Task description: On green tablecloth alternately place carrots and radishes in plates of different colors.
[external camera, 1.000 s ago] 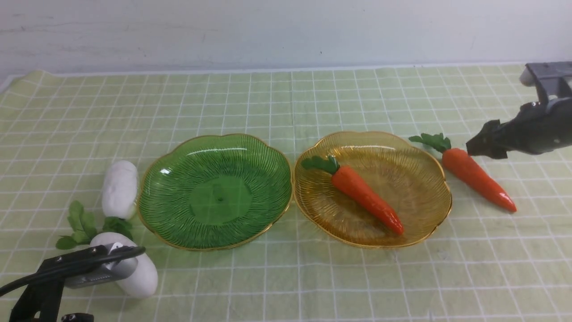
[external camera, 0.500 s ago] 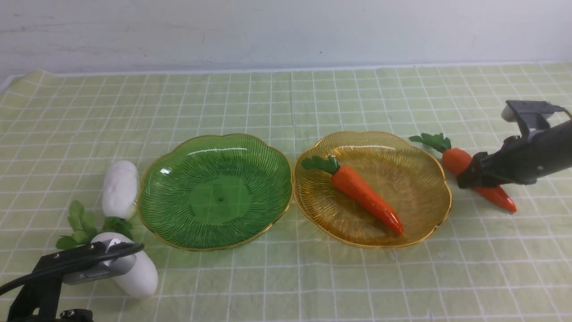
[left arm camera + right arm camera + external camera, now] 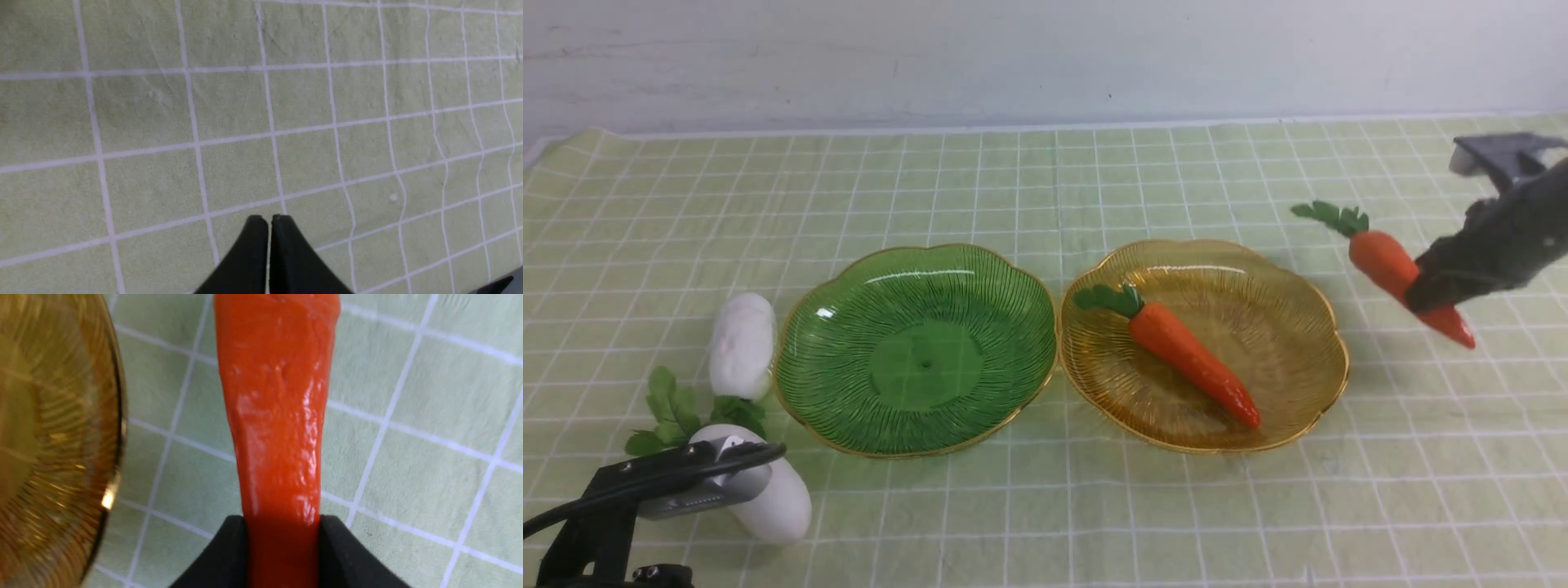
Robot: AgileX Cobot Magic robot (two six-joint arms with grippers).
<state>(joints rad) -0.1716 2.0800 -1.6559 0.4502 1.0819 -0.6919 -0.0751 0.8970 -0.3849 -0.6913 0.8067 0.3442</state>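
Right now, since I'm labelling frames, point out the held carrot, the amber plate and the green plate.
held carrot (image 3: 1376,255), front view, thick orange body.
amber plate (image 3: 1282,327), front view, bare ribbed floor right of centre.
green plate (image 3: 919,363), front view, bare centre.

Green plate open from above; radishes crowd its left rim.

My right fingers have come down, closed on the carrot beside the amber plate, and lifted it off the worktop, tilted.
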